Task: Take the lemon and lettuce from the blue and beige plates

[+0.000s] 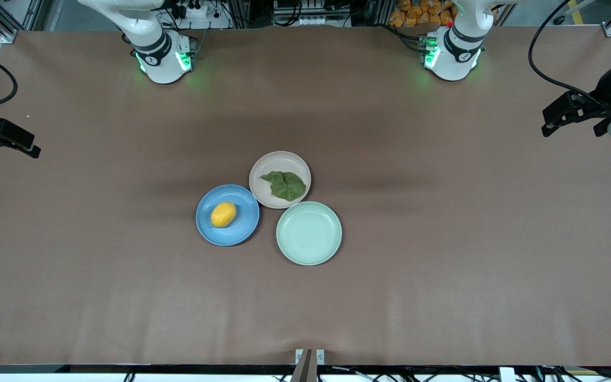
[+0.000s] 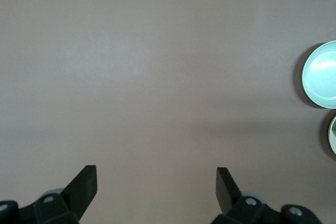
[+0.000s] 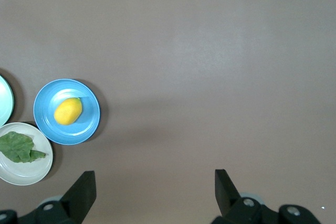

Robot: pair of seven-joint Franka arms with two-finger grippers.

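A yellow-orange lemon (image 1: pixel 223 214) lies on the blue plate (image 1: pixel 243 225) in the middle of the table. Touching that plate, a little farther from the front camera, is the beige plate (image 1: pixel 270 162) with a flat green lettuce leaf (image 1: pixel 285 185) on it. My right gripper (image 3: pixel 155 178) hangs open and empty high over bare table at the right arm's end; its wrist view shows the lemon (image 3: pixel 68 111), the blue plate (image 3: pixel 48 125) and the lettuce (image 3: pixel 20 148) well away from it. My left gripper (image 2: pixel 156 176) hangs open and empty over bare table at the left arm's end.
An empty mint-green plate (image 1: pixel 308 232) sits beside the other two, nearest the front camera, and shows in the left wrist view as well (image 2: pixel 321 74). The brown tabletop (image 1: pixel 443 239) spreads wide around the three plates.
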